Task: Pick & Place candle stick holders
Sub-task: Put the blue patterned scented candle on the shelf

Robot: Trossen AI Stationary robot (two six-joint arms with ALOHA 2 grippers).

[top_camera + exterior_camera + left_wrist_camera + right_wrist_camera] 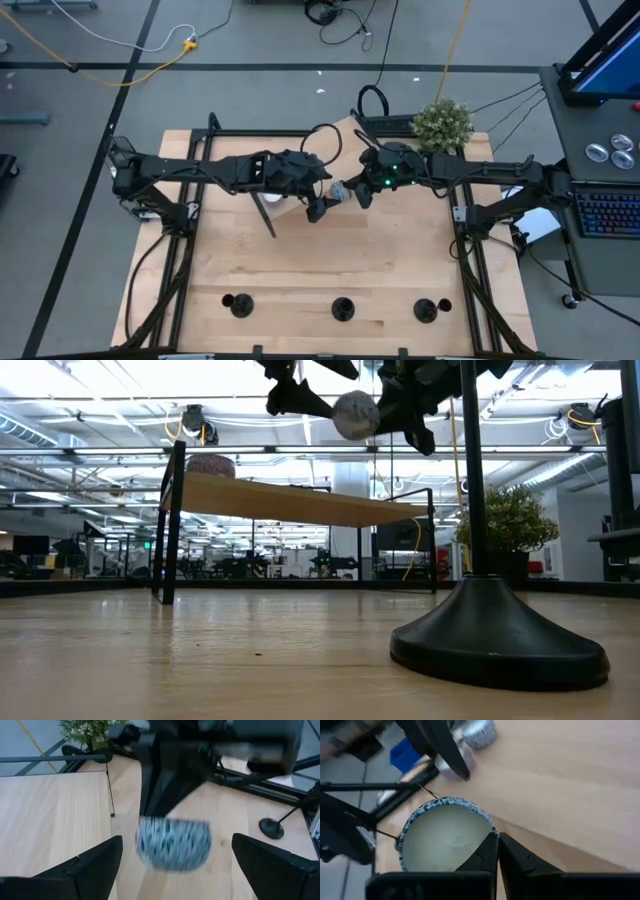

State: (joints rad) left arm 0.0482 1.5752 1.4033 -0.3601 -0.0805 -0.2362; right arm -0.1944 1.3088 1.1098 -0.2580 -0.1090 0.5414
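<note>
Three small black candle stick holders stand upright in a row along the near edge of the wooden table, well apart from one another: the left holder (239, 304), the middle holder (343, 308) and the right holder (426, 310). Each has a round flat base with a thin stem rising from its centre. None is held; all rest untouched on the tabletop

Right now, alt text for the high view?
Seen from above, the right gripper holds a small candle in a patterned tin mid-table, facing the open left gripper. Three black candlestick holders stand in a row along the table's near edge.
</note>
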